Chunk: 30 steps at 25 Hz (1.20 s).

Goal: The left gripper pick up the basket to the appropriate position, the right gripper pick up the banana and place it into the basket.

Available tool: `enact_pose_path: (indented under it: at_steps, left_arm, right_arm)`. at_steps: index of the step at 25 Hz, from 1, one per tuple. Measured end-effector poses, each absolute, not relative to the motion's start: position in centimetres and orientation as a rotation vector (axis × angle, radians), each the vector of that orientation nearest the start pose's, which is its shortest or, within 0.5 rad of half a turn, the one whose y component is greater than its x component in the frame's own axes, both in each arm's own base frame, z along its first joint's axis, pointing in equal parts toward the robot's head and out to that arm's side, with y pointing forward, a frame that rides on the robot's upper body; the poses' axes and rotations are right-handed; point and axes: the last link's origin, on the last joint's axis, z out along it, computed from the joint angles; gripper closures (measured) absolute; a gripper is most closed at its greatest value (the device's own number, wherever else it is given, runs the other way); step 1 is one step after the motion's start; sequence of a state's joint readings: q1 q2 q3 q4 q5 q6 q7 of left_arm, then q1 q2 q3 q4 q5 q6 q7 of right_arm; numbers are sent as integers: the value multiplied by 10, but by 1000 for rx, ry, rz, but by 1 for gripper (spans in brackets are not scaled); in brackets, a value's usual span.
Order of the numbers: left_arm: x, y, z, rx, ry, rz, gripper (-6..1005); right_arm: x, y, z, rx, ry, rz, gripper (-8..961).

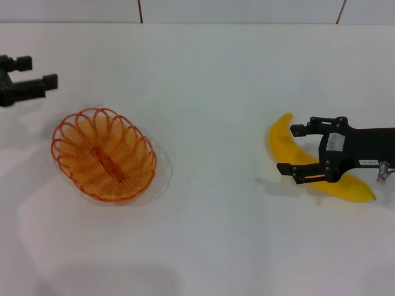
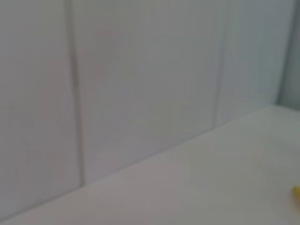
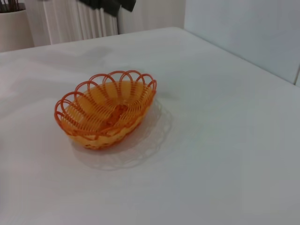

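Observation:
The orange wire basket [image 1: 103,154] sits upright on the white table at the left, and it also shows in the right wrist view as the basket [image 3: 105,110], holding nothing. My left gripper [image 1: 38,71] is open at the far left edge, behind the basket and apart from it. At the right lies the yellow banana [image 1: 279,137]. My right gripper [image 1: 289,148] hangs over its middle, open, with one finger on each side. The fingers do not touch the banana. A yellow speck [image 2: 296,191] shows at the edge of the left wrist view.
The white table [image 1: 210,234] stretches between basket and banana. A tiled wall [image 1: 185,11] runs along the back edge. In the right wrist view a radiator [image 3: 75,21] and a pale pot [image 3: 14,28] stand beyond the table.

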<state>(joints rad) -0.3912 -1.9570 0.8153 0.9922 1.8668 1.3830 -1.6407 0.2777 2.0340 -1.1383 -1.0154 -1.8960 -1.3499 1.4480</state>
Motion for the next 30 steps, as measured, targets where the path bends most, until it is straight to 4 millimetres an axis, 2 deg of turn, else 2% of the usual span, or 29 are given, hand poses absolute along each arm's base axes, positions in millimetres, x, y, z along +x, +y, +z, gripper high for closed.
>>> enact_pose_path:
  at_steps: [4, 8, 13, 23, 30]
  left_arm:
    - [-280, 374, 111, -2453, -738, -357, 258]
    - [-281, 386, 96, -2503, -796, -209, 262]
    - [-286, 391, 75, -2531, -825, -92, 267]
    - [-288, 396, 60, -2510, -798, 18, 277]
    - [-284, 401, 39, -2498, -763, 94, 283]
  right_arm:
    - [283, 310, 12, -2729, 420, 286, 71]
    - [281, 310, 10, -2741, 417, 287, 72]
    - [278, 312, 10, -2747, 407, 290, 72]
    - [277, 312, 10, -2750, 405, 292, 73]
    - [276, 313, 9, -2752, 402, 293, 73]
